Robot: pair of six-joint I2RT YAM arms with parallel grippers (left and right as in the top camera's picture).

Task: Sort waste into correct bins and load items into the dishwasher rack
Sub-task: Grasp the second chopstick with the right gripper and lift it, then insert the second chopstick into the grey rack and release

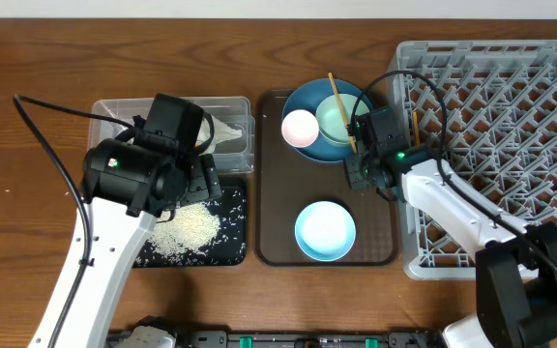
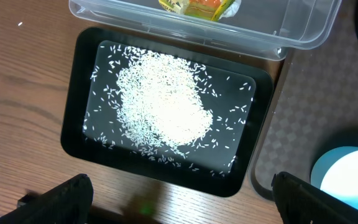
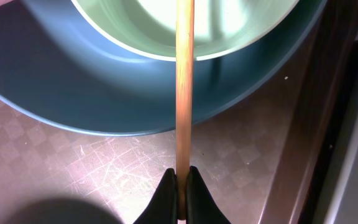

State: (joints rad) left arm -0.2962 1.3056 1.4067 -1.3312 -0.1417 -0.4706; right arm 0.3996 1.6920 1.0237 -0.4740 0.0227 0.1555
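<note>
My right gripper point(image 3: 183, 180) is shut on the near end of a wooden chopstick point(image 3: 184, 81). The stick lies across the mint green bowl point(image 1: 337, 121), which sits inside the dark blue bowl point(image 1: 303, 155) beside the pale pink cup point(image 1: 300, 127). A light blue bowl point(image 1: 325, 230) stands on the same brown tray point(image 1: 274, 193). My left gripper point(image 2: 182, 199) hangs open above the black tray point(image 2: 79, 93) holding rice point(image 2: 163, 109). The clear tub point(image 2: 291, 34) holds the green-yellow wrapper point(image 2: 197, 7) and a white tissue point(image 1: 222, 130).
The grey dishwasher rack point(image 1: 511, 116) with its upright pegs fills the right side, right next to the brown tray. The left arm's body covers part of the clear tub and the black tray in the overhead view. Bare wooden table lies at the left.
</note>
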